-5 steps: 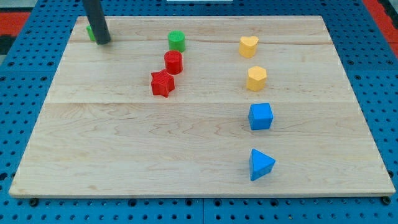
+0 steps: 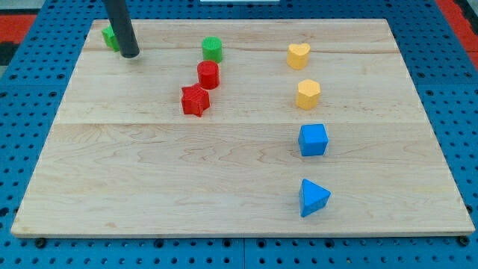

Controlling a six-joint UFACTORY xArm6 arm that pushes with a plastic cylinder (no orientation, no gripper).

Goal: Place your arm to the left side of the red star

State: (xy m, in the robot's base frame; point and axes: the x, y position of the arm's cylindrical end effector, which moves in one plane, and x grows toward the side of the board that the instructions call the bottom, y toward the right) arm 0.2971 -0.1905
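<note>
Camera view shows a big blue board with rows of little holes (image 2: 448, 246), and on it lies a wide pale wooden table top (image 2: 187, 179). No words or labels can be read on anything.

Next in size is the straight dark rod (image 2: 119, 22). It comes down from the view's top, leaning a little, and my tip (image 2: 130, 54) sits on the wood near the top left corner. The rod has no hand or claws at all — just a plain end, holding nothing.

Eight small blocks sit on the wood — two blue, two yellow, two red and two green.

A blue pointed triangle block (image 2: 314, 197) is nearest the view's bottom, and a blue cube (image 2: 313, 140) is just above it. Above that comes a yellow six-sided block (image 2: 308, 94), then a yellow heart block (image 2: 299, 55). These four make a line on the view's right.

The red star block (image 2: 195, 100) is left of the middle, in the upper half. A red round block (image 2: 208, 75) touches its upper right side. A green round block (image 2: 213, 49) is just above the red round one.

A small green block (image 2: 110, 36) peeks out behind the rod; its shape is hidden.

My tip is up and to the left of the red star block, well apart from it, and just beside the small green block.
</note>
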